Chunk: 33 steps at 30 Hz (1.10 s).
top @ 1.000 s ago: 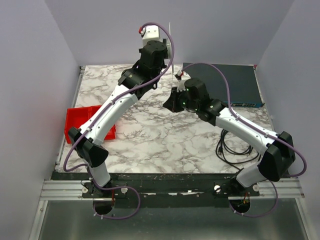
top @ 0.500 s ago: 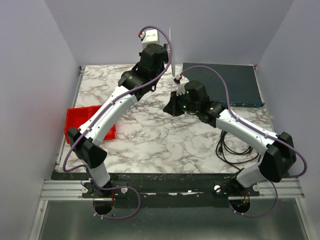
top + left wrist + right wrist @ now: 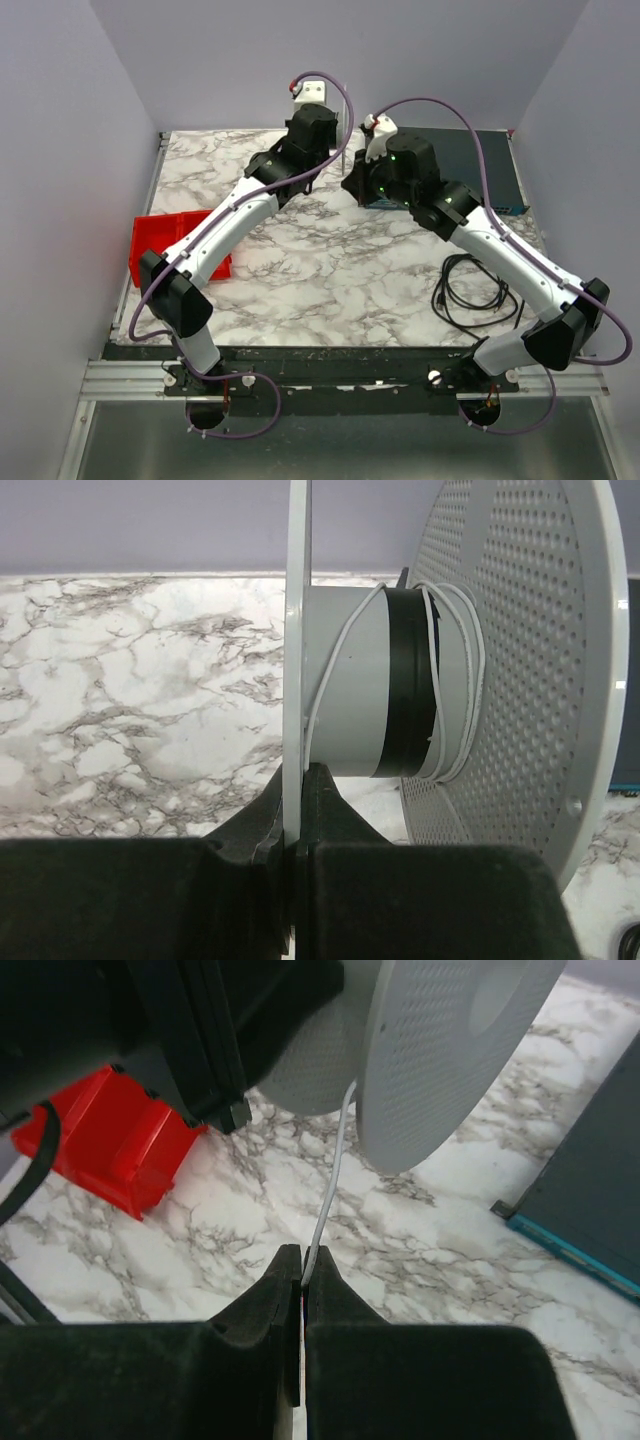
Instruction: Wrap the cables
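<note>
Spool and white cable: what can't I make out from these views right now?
- Left wrist: the spool has its top and right flange cut off by the frame, and its hub hides the windings on the far side.
- Right wrist: the white cable has its tail hidden below the right claw, and its upper end passes behind the flange.
- Top: the white cable is too thin to see.

The marble table point(image 3: 300, 280) bears a red bin point(image 3: 150, 238), black cable coil point(image 3: 475, 295) and perhaps a network switch point(image 3: 495, 170).
</note>
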{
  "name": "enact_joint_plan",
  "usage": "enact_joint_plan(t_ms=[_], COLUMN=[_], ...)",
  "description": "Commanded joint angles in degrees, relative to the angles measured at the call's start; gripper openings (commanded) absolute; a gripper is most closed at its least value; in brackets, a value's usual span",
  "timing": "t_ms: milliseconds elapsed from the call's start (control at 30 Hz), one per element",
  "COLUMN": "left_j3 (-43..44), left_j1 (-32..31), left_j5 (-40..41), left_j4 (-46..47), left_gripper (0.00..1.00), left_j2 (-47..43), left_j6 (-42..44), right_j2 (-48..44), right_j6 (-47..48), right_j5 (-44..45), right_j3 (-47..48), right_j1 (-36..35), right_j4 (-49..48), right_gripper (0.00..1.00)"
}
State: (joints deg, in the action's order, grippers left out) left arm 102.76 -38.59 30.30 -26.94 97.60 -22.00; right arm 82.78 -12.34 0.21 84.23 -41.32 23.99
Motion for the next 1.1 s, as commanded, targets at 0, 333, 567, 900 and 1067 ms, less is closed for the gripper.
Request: enact_joint_plan(t_ms=[0,333,567,900,1067], left_j3=[-1.1,-2.5,-5.4,-15.1,-19.2], left_j1=[-0.4,-2.0,-2.4,-0.7,2.3], left_j5=[-2.3,-6.4,-12.1,-26.8,-39.6], left_j4=[4.4,2.6,3.4,5.9,6.9], left_gripper=[0.0,0.0,0.0,0.0,0.0], left_j2=[-4.2,-5.0,-6.8,-12.6,-15.1], left_j6=[2.6,7.9,15.5,24.5,24.3], right_j2=[0.4,3.7,4.2,2.4,0.4], right_j6=[5.1,10.7,14.1,14.3,13.7], right_j5=[7.3,14.8,19.4,19.5,18.5], right_j3=[4.8,12.9,14.1,9.2,5.7], right_j1=[-0.5,-0.1,1.3,3.0,3.5], right_j4=[4.2,6.0,6.0,4.5,4.4], right_gripper=[0.01,0.01,0.01,0.01,0.01])
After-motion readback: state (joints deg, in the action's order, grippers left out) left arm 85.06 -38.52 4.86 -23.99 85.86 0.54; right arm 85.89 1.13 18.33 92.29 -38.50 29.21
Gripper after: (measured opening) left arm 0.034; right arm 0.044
